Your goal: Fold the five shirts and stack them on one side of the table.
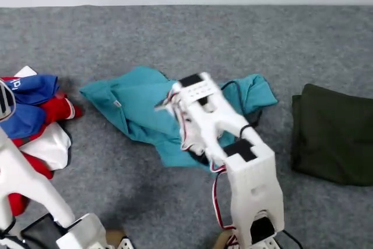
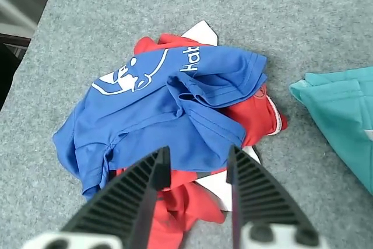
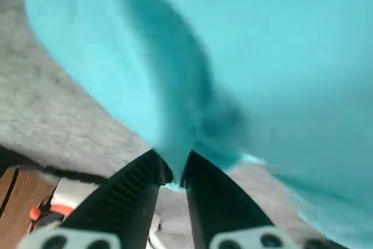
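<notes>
I see white lettering and an emblem on the blue shirt [image 2: 175, 121] by the bench's left edge, cut short by folds.

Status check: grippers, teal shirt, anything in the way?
Right gripper shut on teal shirt, crumpled mid-table. Left gripper open over the blue shirt on the pile. Dark green shirt folded, apart at the table's side; nothing blocking.

My right arm [image 1: 250, 161] is covering the middle of the teal shirt [image 1: 134, 109], and up close that cloth is blurring past reading. The dark green shirt [image 1: 332, 132] is running off the view's edge. The blue shirt [image 2: 157, 109] is hiding most of the red shirt [image 2: 253, 118] beneath, so I am failing to count the layers there.
</notes>
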You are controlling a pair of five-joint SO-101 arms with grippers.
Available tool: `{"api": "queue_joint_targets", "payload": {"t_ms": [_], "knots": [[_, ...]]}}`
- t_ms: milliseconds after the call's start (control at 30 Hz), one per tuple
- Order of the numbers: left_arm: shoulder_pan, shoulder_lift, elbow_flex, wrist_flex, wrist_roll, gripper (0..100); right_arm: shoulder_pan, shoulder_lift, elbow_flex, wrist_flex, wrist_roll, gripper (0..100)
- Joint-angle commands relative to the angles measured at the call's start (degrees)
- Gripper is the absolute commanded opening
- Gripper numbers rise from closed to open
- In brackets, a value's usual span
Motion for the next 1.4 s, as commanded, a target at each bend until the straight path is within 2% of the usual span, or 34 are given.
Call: {"api": "queue_joint_targets", "payload": {"t_ms": [0,233,367,467,600,733,867,1100,1367], "knots": [[0.4,-1.8,-0.4,-2.1,0.3,17,4.0,-10.4,-4.0,2.5,2.9,0.9],[3.4,-1.3,0.0,-3.7,0.4,17,14.4,-28.5,-3.6,2.6,3.5,0.9],[9.8,-1.2,1.5,-4.0,0.3,17,23.0,-36.4,-3.6,2.6,3.5,0.9],[15.9,-1.2,6.8,-6.9,0.3,17,26.8,-40.9,-3.0,2.5,3.6,0.9],[24.4,-1.2,18.1,-12.6,-0.4,17,26.2,-43.4,0.7,2.5,3.6,0.9],[32.6,-1.2,28.5,-17.3,-6.6,17,24.7,-44.4,1.8,2.5,3.5,0.9],[38.5,-1.2,36.8,-20.4,-10.6,24,23.5,-44.4,1.8,2.5,3.4,0.9],[39.5,0.8,43.6,-28.1,-18.2,25,23.4,-44.3,1.9,2.4,3.3,0.9],[38.9,14.9,37.8,-30.7,-20.7,25,23.4,-44.4,1.9,2.5,3.3,0.9]]}}
